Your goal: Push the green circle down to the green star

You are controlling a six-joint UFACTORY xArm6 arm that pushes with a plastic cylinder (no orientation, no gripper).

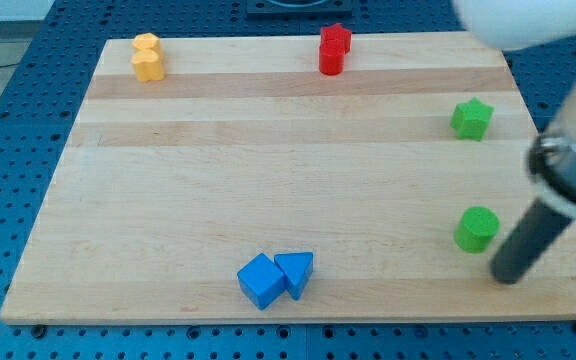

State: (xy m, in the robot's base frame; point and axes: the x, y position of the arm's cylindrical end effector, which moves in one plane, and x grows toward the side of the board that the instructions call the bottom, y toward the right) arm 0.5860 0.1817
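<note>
Seen in the single camera view, the table [268, 180] carries eight small blocks in four pairs or near-pairs. The green circle [477, 229] lies at the lower right of the frame, and the green star [472, 119] sits well above it at the right edge, so the two are apart with bare wood between them. No hand is fitted to this arm; only a dark rod is present, and my tip [506, 277] is set just beside the circle, to its lower right, apparently not touching it. That placement is judged odd for a push "down": the star lies toward the frame's top, so contact from below the circle would suit driving it toward the star. The rod slants up to the right, where the blurred arm body fills the upper right corner.

Elsewhere, two yellow blocks [148, 57] are stacked closely at the upper left, two red blocks [334, 49] stand touching at the top centre, and a blue cube [261, 281] touches a blue triangle [296, 273] at the bottom centre, all well clear of the likely path.
</note>
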